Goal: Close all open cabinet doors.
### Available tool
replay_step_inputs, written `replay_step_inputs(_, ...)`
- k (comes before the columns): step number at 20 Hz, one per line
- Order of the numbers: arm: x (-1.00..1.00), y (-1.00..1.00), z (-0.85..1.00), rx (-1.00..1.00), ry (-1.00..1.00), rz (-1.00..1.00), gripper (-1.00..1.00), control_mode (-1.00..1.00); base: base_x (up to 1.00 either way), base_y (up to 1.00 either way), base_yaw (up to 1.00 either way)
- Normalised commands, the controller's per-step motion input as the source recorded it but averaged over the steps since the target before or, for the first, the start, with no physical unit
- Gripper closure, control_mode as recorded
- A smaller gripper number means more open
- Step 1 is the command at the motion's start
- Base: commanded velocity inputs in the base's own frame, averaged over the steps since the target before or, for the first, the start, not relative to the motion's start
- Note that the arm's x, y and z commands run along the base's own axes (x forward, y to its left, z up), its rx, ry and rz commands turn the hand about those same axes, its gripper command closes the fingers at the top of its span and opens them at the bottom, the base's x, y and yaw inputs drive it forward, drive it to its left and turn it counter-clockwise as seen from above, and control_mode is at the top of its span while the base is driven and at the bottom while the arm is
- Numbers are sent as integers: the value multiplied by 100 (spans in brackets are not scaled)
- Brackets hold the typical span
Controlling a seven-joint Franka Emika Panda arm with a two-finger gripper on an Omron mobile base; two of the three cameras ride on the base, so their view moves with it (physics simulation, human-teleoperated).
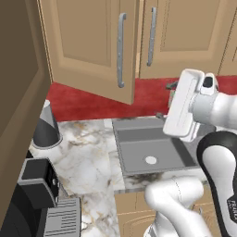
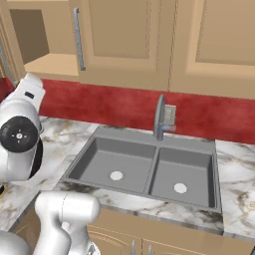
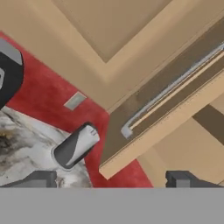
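The tall light-tan wooden wall-cabinet door with a recessed panel and a long vertical silver bar handle is standing swung out from its cabinet over the red backsplash, its free edge hanging above the left end of the grey double-basin sink. The neighbouring light-tan wall-cabinet door to its right is lying flush and shut. In the right base view the open door is showing its face beside the exposed cabinet interior with its bare shelf. Free room is lying between the open door's lower edge and the white marble counter; a dark grey cone-shaped appliance is standing on the counter below and left of that door.

The white arm is rising from the lower right of the left base view, with its hand raised in front of the backsplash to the right of the open door. In the hand view the two dark finger tips of the gripper are standing well apart with nothing between them, pointing toward the door's thin edge and handle.

A dark brown panel at the left of the left base view is cut off by the frame. A grey cylindrical object in the hand view is too blurred to identify.
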Motion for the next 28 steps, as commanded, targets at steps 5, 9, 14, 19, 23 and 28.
replay_step_inputs(5, -10, 45, 19, -25, 0, -14, -100, -100, 0, 0, 0)
replay_step_inputs(9, 8, 58, 8, -31, 0, -18, -100, -100, 0, 0, 0)
replay_step_inputs(14, 29, 56, 0, -29, 0, -21, -100, -100, 0, 0, 0)
replay_step_inputs(19, 37, 51, 0, -26, 0, -15, -100, -100, 0, 0, 0)
replay_step_inputs(23, 48, 32, 0, -24, 0, -10, -100, -100, 0, 0, 0)
replay_step_inputs(28, 59, 10, 0, -17, 0, -6, -100, -100, 0, 0, 0)
